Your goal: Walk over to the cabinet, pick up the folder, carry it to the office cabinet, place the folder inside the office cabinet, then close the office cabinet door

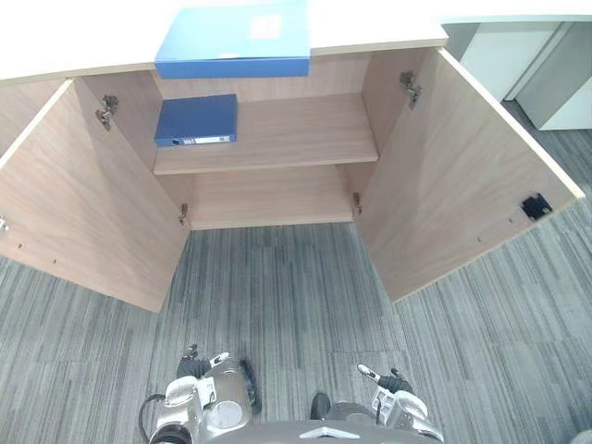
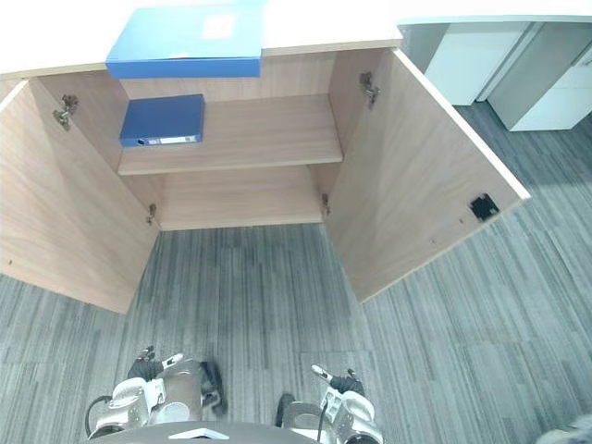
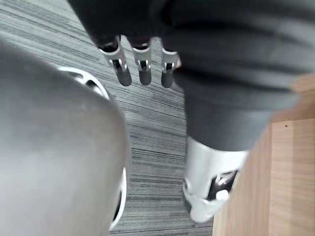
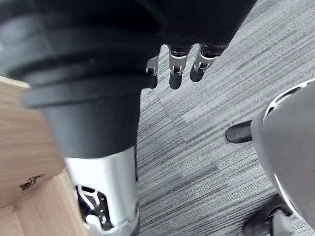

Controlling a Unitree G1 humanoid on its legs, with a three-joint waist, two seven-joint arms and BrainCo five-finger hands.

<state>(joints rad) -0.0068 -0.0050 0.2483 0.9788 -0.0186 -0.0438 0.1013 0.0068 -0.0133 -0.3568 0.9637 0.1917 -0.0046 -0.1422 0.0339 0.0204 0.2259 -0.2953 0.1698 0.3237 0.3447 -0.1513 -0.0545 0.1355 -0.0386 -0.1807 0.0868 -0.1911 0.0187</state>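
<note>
Our left hand (image 3: 143, 73) hangs before the cabinet (image 1: 296, 134), fingers loose and empty. The cabinet's left door (image 1: 83, 213) stands open. A dark blue folder (image 1: 196, 120) lies on its upper shelf, a light blue folder (image 1: 236, 42) on its top. Its right door (image 1: 444, 176) is open. Our right hand (image 4: 177, 73) hangs slack, holding nothing.
</note>
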